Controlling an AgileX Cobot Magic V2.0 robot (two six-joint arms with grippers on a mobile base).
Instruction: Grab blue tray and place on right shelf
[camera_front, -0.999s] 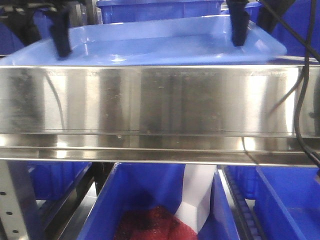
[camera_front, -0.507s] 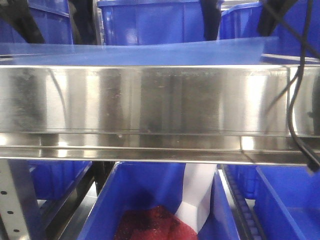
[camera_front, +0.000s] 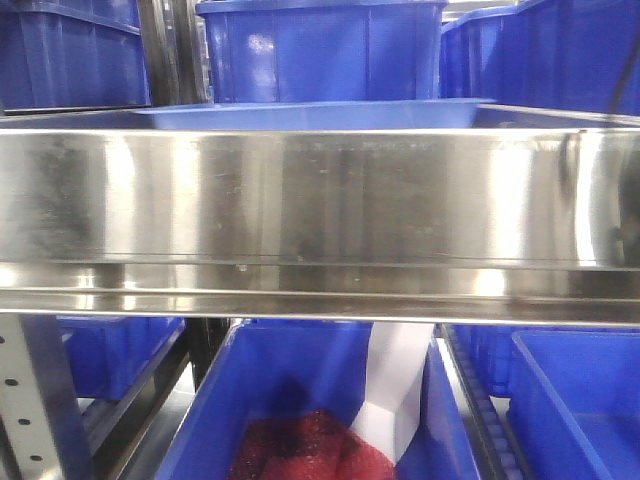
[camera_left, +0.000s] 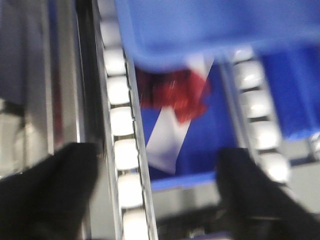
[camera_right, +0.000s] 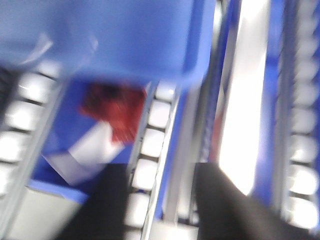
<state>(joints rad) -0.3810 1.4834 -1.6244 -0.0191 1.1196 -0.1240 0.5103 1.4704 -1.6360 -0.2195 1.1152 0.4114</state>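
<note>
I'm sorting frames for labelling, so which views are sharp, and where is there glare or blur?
Front-facing view: sharp, with bright glare bands on the right shelf rail. Left wrist view: motion-blurred, the left pincer dark and soft-edged. Right wrist view: blurrier still, a blown-out white streak beside the right pincer.

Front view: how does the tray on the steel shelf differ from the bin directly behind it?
The blue tray is paler periwinkle; the storage bin is darker blue. The tray is shallow, only a thin strip showing above the shelf rail; the bin stands tall with ribbed walls. Both are glossy blue plastic.
</note>
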